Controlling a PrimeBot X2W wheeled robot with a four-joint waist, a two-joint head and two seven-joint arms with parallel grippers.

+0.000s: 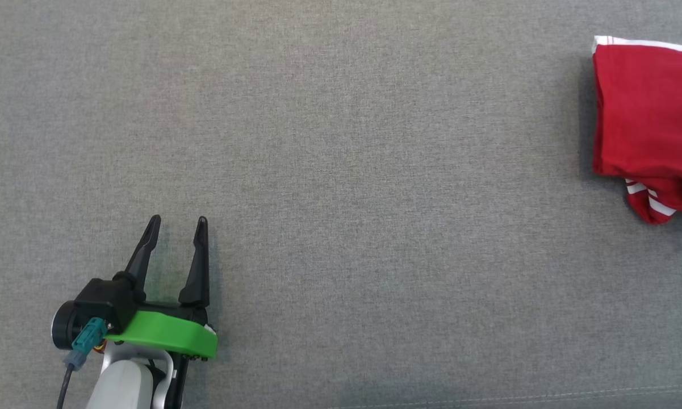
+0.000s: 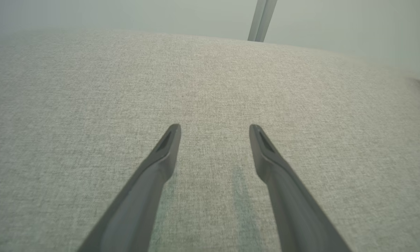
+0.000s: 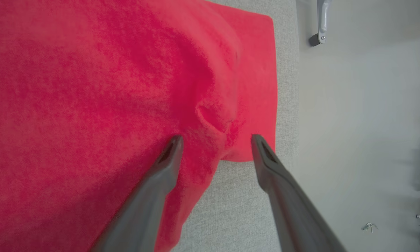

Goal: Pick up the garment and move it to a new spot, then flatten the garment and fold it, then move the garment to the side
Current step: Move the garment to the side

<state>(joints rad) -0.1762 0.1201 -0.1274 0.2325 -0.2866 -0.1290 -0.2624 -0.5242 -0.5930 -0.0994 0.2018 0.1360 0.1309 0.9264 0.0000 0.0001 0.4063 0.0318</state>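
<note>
The grey woven surface spreads beneath both grippers, and in the left wrist view it runs ahead of the fingers to a far edge. On it lies the red garment, well off to the right of the left gripper, at the right border of the head view. It is gathered into a compact block, with white stripes at its nearer end. In the right wrist view the same cloth lies directly under and ahead of the right gripper, whose two dark fingers stand well apart with nothing clamped between them. Whether the tips touch the fabric cannot be told. Beyond its right finger comes a strip of grey surface and then pale floor. The left gripper also has its fingers spread, over bare grey surface and holding nothing. A green bracket sits just behind its fingers. A small puckered crease marks the garment just ahead of the gap between the right gripper's tips. A thin grey post rises past the surface's far edge, ahead of the left gripper.
</note>
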